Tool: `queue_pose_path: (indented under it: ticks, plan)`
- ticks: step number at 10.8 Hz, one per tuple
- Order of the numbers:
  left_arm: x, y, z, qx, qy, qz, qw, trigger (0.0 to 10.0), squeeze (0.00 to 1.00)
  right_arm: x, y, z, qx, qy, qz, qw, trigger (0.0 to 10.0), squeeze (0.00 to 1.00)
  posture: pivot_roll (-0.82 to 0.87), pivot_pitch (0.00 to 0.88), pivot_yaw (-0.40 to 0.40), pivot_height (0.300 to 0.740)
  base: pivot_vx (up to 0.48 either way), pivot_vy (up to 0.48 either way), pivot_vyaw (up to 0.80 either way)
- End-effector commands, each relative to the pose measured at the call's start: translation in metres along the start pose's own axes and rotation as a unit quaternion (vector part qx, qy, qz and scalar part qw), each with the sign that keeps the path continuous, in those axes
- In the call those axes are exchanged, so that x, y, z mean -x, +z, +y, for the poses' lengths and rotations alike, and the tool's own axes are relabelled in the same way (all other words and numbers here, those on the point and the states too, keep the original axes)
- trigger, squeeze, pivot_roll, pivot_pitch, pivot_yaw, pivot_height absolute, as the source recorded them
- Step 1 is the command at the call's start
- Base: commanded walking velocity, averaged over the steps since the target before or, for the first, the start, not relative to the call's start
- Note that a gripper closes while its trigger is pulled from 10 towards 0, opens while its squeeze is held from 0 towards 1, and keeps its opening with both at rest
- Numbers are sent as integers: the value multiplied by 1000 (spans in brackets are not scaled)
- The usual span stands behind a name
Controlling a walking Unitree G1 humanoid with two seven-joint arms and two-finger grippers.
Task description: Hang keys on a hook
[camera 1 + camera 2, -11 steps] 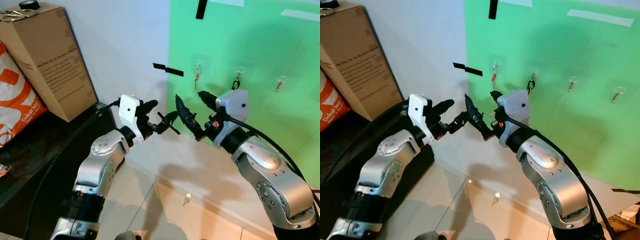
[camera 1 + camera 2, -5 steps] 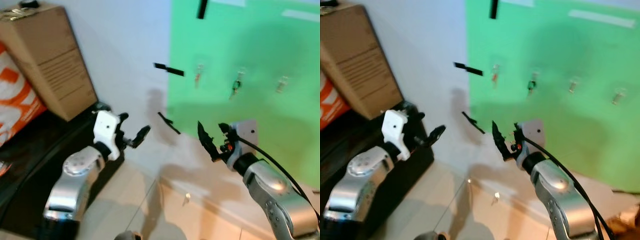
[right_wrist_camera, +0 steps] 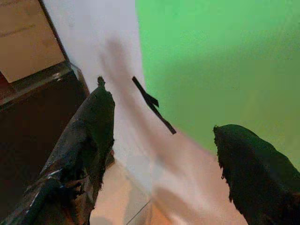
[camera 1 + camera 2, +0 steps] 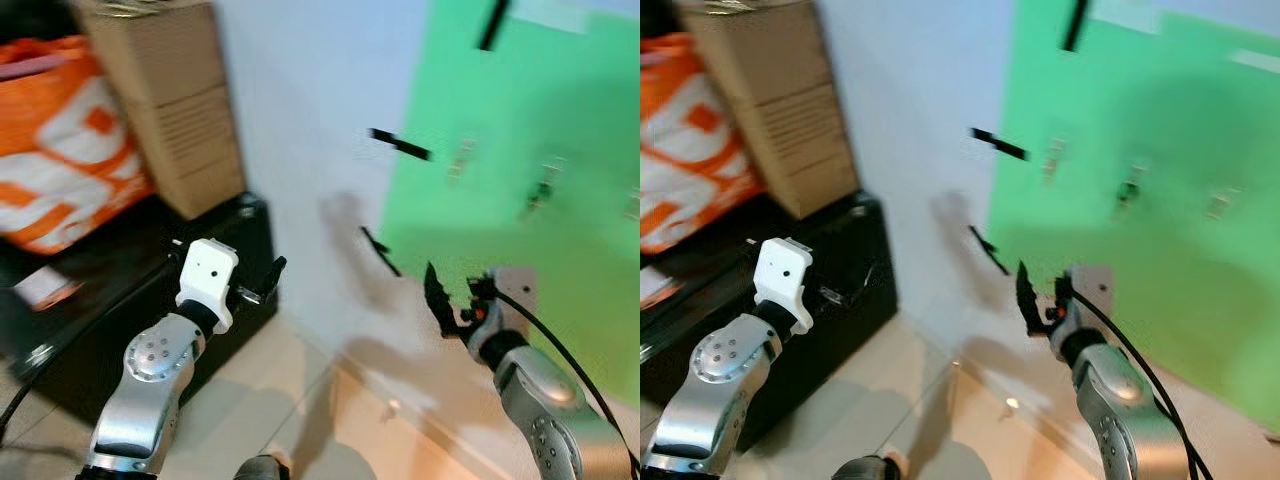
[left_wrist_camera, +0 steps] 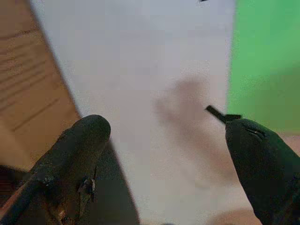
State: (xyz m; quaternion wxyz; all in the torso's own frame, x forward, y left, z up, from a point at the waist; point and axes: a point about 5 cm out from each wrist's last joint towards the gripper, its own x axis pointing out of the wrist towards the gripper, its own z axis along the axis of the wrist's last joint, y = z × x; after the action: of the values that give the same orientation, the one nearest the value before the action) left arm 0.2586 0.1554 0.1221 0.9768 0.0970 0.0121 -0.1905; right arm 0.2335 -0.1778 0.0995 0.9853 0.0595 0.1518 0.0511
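Observation:
A row of small clear hooks (image 4: pixel 462 160) sits on the green wall panel (image 4: pixel 560 250). A dark bunch of keys (image 4: pixel 543 192) hangs from the middle hook. A small key (image 4: pixel 392 408) lies on the pale floor by the wall. My left gripper (image 4: pixel 262 283) is low, in front of the black cabinet, and is open and empty in the left wrist view (image 5: pixel 168 136). My right gripper (image 4: pixel 455 300) hangs below the hooks, well short of them. It is also open with nothing in it (image 3: pixel 164 112).
A cardboard box (image 4: pixel 170 110) and an orange bag (image 4: pixel 70 170) stand on a black cabinet (image 4: pixel 130 300) at the left. Black tape strips (image 4: pixel 400 145) stick to the white wall. The picture is blurred.
Both arms have dropped and drawn apart, away from the hooks. The camera has swung left, shifting the wall and hooks to the right.

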Motion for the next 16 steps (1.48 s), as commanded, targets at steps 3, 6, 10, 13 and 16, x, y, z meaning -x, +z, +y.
queue_pose_path:
  ticks: [3,6,10,13,16]
  plan:
    - [4,-14,-8,16,18,20,1000,10000,0,3,-11,3,-13,-3,14,1000,10000,0,-26,0,35,740,164,0,800]
    - [5,-13,-5,25,29,18,999,10000,0,1,-11,4,-17,-1,18,1000,10000,0,-17,0,30,740,266,0,800]
    - [7,-17,-6,29,33,21,999,10000,0,-1,-11,6,-14,5,15,1000,10000,0,-15,0,30,740,274,0,800]
    - [6,-16,-6,27,30,18,999,10000,0,-2,-8,6,22,1,5,1000,10000,0,-15,0,31,740,271,0,0]
    - [6,-15,-6,26,28,17,999,10000,0,-3,-8,7,28,10,5,1000,10000,0,-15,0,31,740,273,0,0]
